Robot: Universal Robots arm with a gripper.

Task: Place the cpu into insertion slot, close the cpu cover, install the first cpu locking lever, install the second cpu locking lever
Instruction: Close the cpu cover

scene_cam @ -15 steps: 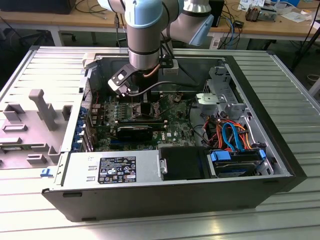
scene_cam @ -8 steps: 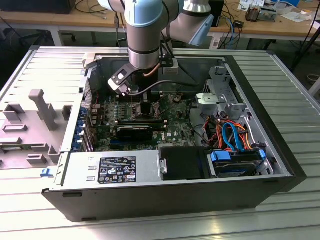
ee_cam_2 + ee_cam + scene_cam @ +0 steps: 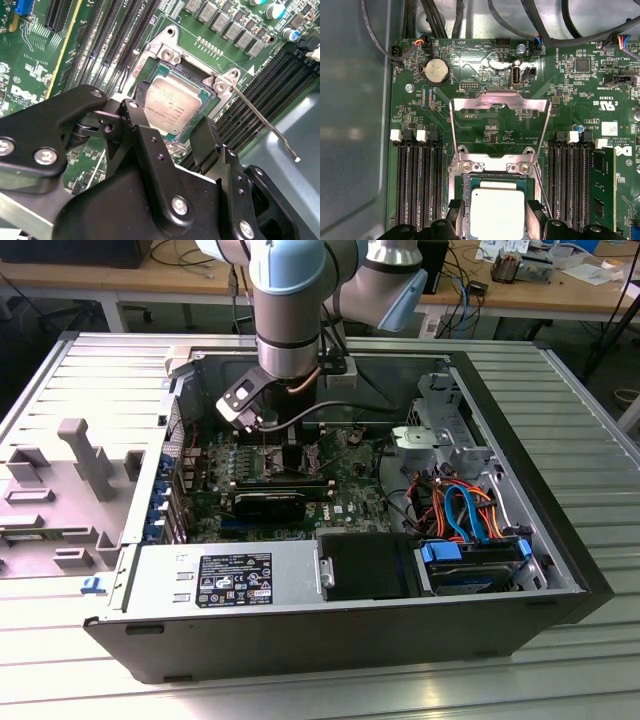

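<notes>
**Insp. A:** State of the gripper (image 3: pixel 169 120)?

**Insp. B:** Part open; fingers (image 3: pixel 131 107) on either side of the cpu (image 3: pixel 172 102), not closed on it, as I read both wrist views; cpu sits between them, level w/ the insertion slot (image 3: pixel 141 92); can't tell whether it's fully seated.

**Insp. A:** Cover and levers?

**Insp. B:** The cpu cover (image 3: pixel 495 102) is swung open, standing just beyond the fingertips, hinge end nearest the hand; one locking lever (image 3: pixel 260 120) juts out to one side of the hand, free end well clear of the slot; reads as unlatched.

**Insp. A:** Risks from here?

**Insp. B:** My judgement, not observed.
- Misalignment: if the cpu is skewed or tilted vs. the slot, it rests on the frame instead of dropping in; any downward push then could bend contacts.
- Drag: if the fingers catch on moving away, the cpu may lift at one edge or shift.
- Clearance: memory slots (image 3: pixel 417 185) flank the hand on both sides; sideways drift could scrape the motherboard (image 3: pixel 560 85).
- Cover: it's near the fingertips; a bump could drop it onto the fingers or onto an unsettled cpu.
</notes>
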